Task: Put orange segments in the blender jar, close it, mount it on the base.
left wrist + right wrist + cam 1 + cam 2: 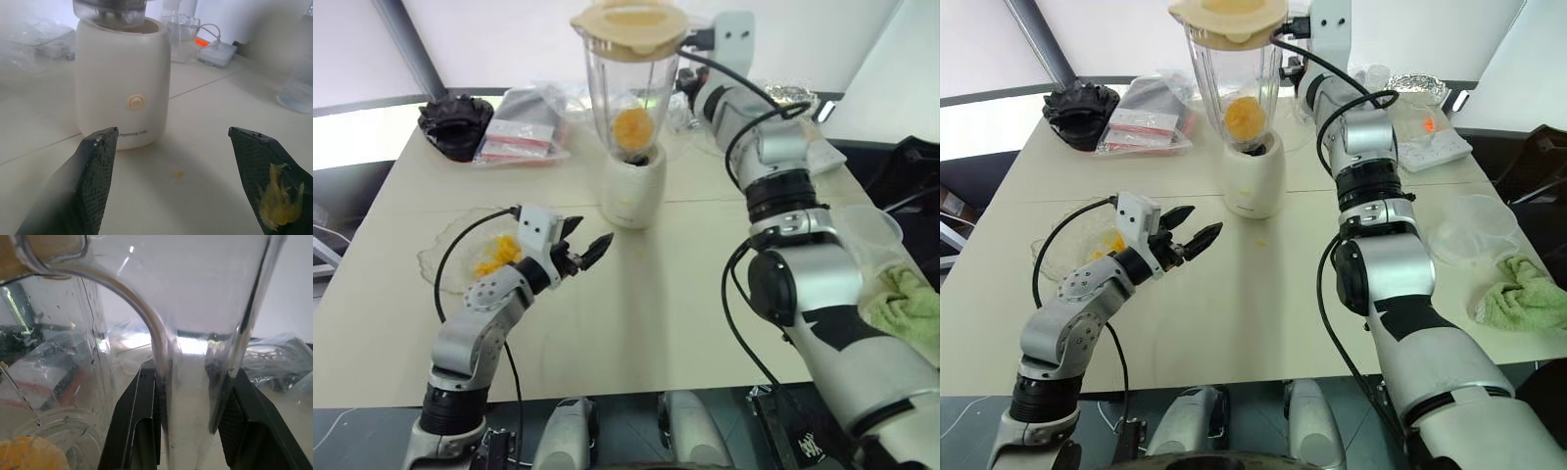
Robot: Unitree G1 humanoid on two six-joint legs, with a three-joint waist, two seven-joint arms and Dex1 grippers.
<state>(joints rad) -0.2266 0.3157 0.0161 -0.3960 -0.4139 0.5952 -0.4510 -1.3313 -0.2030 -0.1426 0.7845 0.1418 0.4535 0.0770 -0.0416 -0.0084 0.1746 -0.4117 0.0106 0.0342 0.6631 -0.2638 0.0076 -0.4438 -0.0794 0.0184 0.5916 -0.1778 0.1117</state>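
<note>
Green cloth [1525,299] (crumpled) beside clear cup [1477,227]

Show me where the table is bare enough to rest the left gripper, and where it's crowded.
Bare tabletop runs in front of the base, between the left gripper and the right arm; just a tiny orange scrap there. Crowded: the far edge, with a black object and plastic packets, and the clear dish of orange segments on the left.
</note>
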